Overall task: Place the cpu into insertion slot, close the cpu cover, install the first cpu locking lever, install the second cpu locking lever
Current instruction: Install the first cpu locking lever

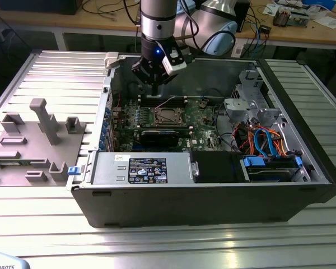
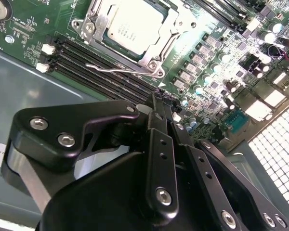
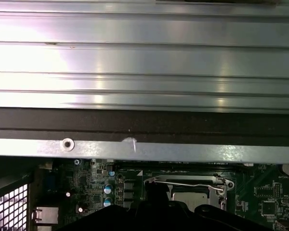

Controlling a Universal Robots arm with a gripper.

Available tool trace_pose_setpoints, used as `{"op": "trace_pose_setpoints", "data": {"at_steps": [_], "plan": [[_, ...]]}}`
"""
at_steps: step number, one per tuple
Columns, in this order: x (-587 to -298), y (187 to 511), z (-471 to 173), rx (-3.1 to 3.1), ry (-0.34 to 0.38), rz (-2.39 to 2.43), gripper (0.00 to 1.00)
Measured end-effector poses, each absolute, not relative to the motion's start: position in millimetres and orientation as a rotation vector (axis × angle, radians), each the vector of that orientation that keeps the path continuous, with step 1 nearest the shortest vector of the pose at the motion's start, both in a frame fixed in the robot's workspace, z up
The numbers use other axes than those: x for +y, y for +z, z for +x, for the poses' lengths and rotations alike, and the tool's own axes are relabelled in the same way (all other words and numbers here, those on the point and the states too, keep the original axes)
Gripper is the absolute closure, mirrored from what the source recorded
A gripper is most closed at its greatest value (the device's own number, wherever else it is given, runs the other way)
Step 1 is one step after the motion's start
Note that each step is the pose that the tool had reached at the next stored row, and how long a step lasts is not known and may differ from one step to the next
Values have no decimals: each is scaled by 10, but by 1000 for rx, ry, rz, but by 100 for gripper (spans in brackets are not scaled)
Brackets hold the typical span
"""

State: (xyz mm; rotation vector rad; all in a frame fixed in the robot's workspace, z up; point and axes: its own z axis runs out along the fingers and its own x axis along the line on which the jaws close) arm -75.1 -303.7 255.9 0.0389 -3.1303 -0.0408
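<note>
The cpu (image 2: 132, 26) lies with its dull silver top up in the insertion slot (image 1: 167, 116) on the green circuit board (image 1: 200, 120). The cpu cover (image 2: 100, 21) lies flat around it as a silvery frame. A thin wire lever (image 2: 116, 68) runs along one side of the slot and also shows in the first wrist view (image 3: 183, 183). My gripper (image 1: 157, 87) hangs above the board's far edge, just behind the slot. In the second wrist view its black fingers (image 2: 156, 139) meet at the tips, shut with nothing between them.
The board sits inside an open computer case (image 1: 213, 196) with a power supply (image 1: 145, 169) in front and a drive cage with cables (image 1: 269, 145) on the exterior view's right. Black memory slots (image 2: 86, 62) run beside the lever. A grey fixture (image 1: 39, 140) stands left of the case.
</note>
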Motion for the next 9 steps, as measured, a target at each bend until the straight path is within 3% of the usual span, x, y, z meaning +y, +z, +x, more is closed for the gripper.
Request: {"op": "trace_pose_setpoints", "data": {"at_steps": [9], "plan": [[-3037,2525,-744,-3130,-41,39,89]]}}
